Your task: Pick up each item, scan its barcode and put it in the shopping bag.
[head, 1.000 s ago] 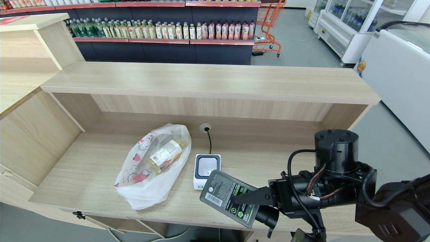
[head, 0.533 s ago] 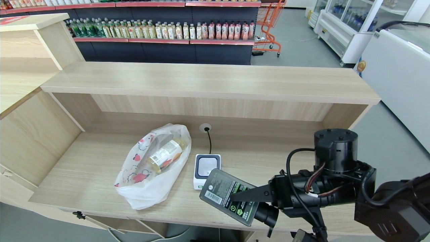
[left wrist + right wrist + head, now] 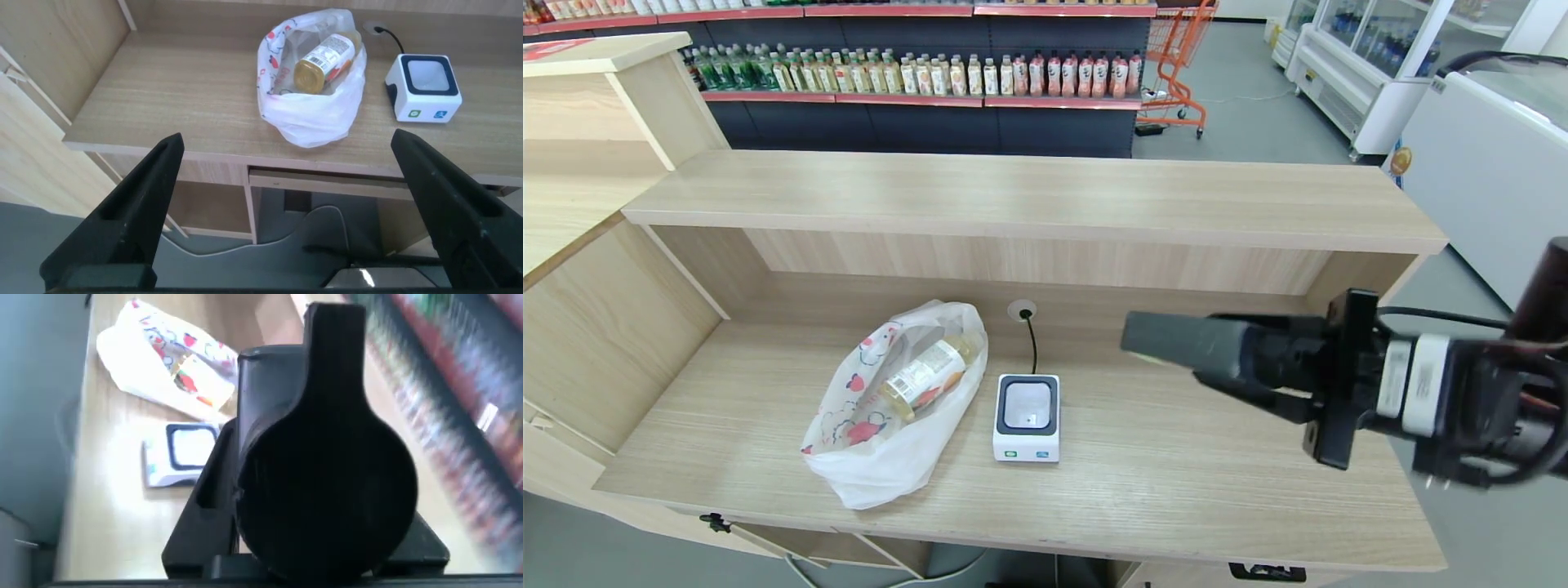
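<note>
Flat grey pack [image 3: 1168, 339] is gripped by the closed right claw [image 3: 1245, 359] above the tabletop's [image 3: 1176, 498] right half, right of the scanner [image 3: 1027, 416], and is judged light, fairly stiff and slick, best pinched across its flat faces near one end; left claw [image 3: 288, 145] is held open, empty.

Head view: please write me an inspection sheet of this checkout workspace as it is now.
Surface: wooden counter, under a raised ledge.
Job's things: shopping bag lying on the counter, bottle inside; scanner beside the bag; dark pack held in the air.
Clutter: nothing seen.
Grippers: right gripper shut on the pack, above the counter; left gripper open, empty.
Cables: scanner cable runs into a hole at the back.
Surroundings: drink shelves, orange trolley, freezer.
</note>
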